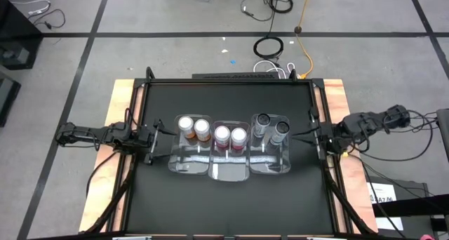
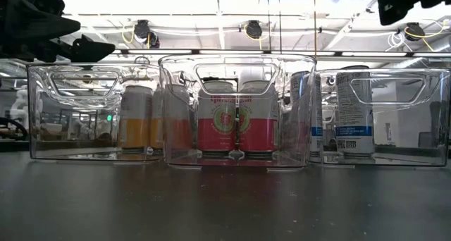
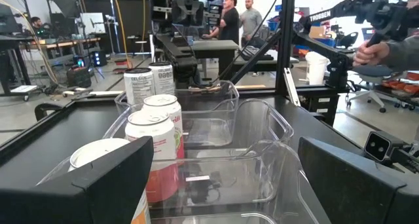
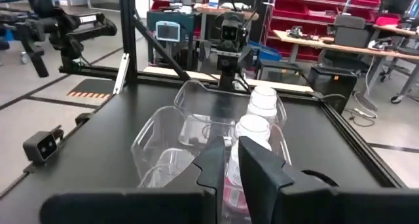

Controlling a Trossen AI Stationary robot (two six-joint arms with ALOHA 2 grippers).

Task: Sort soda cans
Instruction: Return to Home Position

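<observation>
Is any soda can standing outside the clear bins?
No, the orange cans, red cans and grey cans all stand inside the three bins, two per bin.

Six cans are standing upright in pairs, each pair sitting side by side at the far end of its own clear bin. The orange cans (image 1: 185,124) are occupying the left bin (image 1: 184,167), the red cans (image 1: 222,135) the middle bin (image 1: 229,172), and the dark cans (image 1: 262,121) the right bin (image 1: 271,167). Orange and red cans are showing silvery-white tops; the dark ones are wearing grey sides with a blue band.
</observation>
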